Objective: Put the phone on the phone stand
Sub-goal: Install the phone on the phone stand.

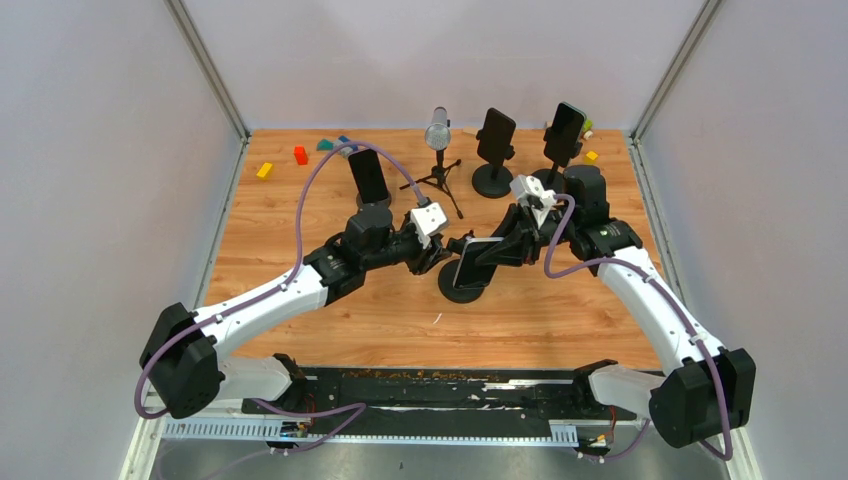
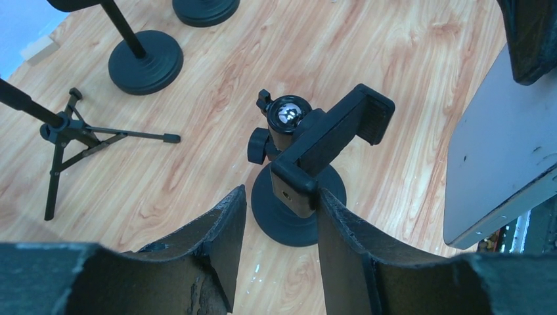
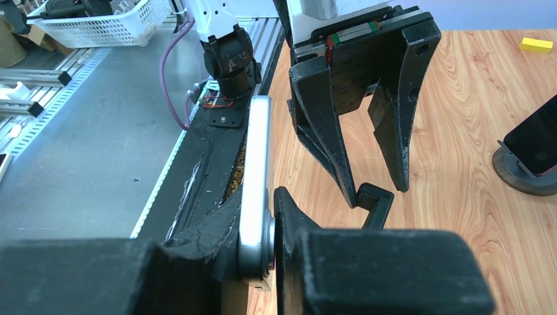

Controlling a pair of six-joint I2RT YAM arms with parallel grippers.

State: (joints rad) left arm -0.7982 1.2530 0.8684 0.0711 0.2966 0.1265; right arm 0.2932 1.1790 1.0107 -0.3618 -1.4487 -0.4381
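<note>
The empty phone stand (image 1: 463,285) is black, with a round base and a tilted clamp (image 2: 328,134) on a ball joint. My left gripper (image 2: 281,197) is open around the clamp's lower end. Its right finger (image 2: 341,249) touches that end, while the left finger stands apart from it. The right wrist view shows those two fingers straddling the clamp end (image 3: 374,200). My right gripper (image 3: 259,223) is shut on the phone (image 3: 256,164), gripping its faces and holding it edge-up. The phone (image 1: 478,256) hangs tilted just above and beside the stand, and its grey back (image 2: 499,151) shows at the right.
Three other stands carry phones at the back (image 1: 370,180) (image 1: 495,140) (image 1: 563,135). A microphone on a tripod (image 1: 438,135) stands between them, its legs (image 2: 66,131) close by on the left. Small coloured blocks (image 1: 265,170) lie at the far edge. A white basket (image 3: 111,26) sits off the table.
</note>
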